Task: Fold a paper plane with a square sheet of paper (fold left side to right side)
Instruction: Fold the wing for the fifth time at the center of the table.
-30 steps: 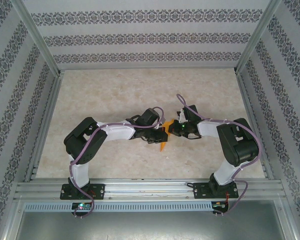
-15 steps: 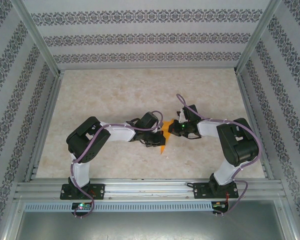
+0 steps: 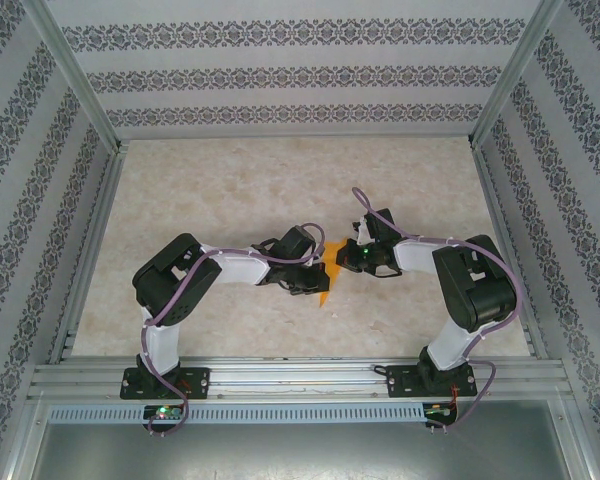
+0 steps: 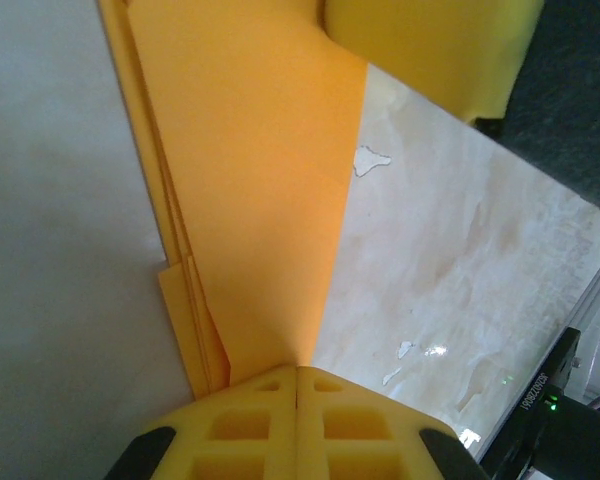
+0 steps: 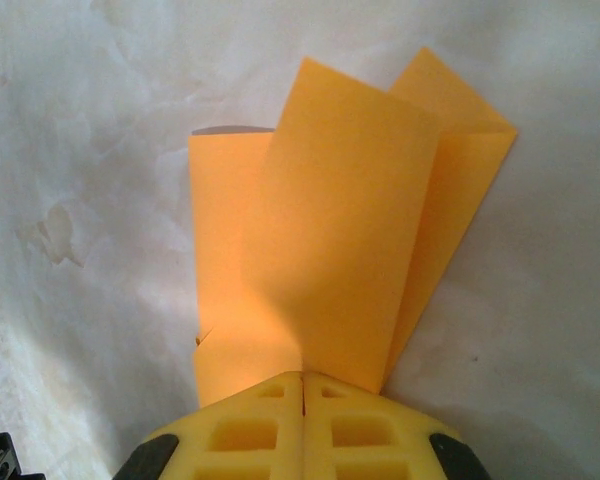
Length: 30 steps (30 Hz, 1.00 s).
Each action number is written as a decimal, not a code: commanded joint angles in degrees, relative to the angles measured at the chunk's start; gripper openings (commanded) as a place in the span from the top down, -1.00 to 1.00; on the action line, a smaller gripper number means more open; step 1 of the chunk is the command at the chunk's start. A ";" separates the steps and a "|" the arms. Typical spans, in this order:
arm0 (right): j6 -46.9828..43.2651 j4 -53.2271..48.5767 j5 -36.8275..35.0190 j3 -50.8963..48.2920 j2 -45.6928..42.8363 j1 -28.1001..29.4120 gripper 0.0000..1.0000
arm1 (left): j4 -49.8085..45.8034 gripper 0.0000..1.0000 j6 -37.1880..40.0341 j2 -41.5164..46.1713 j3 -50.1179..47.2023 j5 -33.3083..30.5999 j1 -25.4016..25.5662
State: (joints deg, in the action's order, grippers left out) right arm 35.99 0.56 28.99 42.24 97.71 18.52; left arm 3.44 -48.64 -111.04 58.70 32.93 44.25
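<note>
**Position.** The paper plane [image 3: 326, 288], a narrow wedge of bright orange paper in several layers, is at the middle of the worktop [image 3: 280, 180]. Both arms reach inward from their own sides and meet over it.

**Left gripper** [image 3: 313, 277]. The jaws are fully closed, with the yellow pads pinched on the paper. Its wrist view shows the grip at one narrow end of the wedge, with the layered edges running away from it as stacked creases along one side. A second yellow pad [image 4: 430, 40] bears on the paper at the far end of that view. I judge this to be the other arm's.

**Right gripper** [image 3: 348, 258]. This one is also closed flat on the paper. Its wrist view shows the pads clamping the spot where several flaps converge. The flaps fan outward rather than lying flush, and one throws a shadow on the marbled surface beneath, so part of the paper stands clear of the worktop. Whether the whole piece is lifted I cannot tell.

**Assessment.** Holding the paper at two points looks intended to keep the layers aligned. One clamp can anchor the fold while the other presses or draws the paper. The shape is already a dart rather than a square, so the folding appears well advanced. The sprung flaps suggest the creases need firming.

**Risk.** Thin paper held between two tight clamps could tear or slip if the arms pull apart unevenly.
</note>
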 commanded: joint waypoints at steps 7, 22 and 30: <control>-0.92 -6.46 -4.82 -1.46 3.63 0.55 1.00 | -0.33 0.76 -0.26 3.85 -0.70 -2.11 0.05; -0.94 -6.70 -4.82 -1.46 3.45 0.64 1.00 | -5.82 0.17 2.65 4.96 0.37 -6.23 -0.81; -0.88 -6.74 -4.74 -1.43 3.37 0.72 1.00 | -3.91 0.17 2.24 1.89 1.33 -4.30 -0.83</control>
State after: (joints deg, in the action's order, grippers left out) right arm 35.99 0.40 29.02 42.37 97.80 18.52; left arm -0.19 -46.89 -107.44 58.76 28.25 44.14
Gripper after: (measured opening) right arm 0.046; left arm 0.418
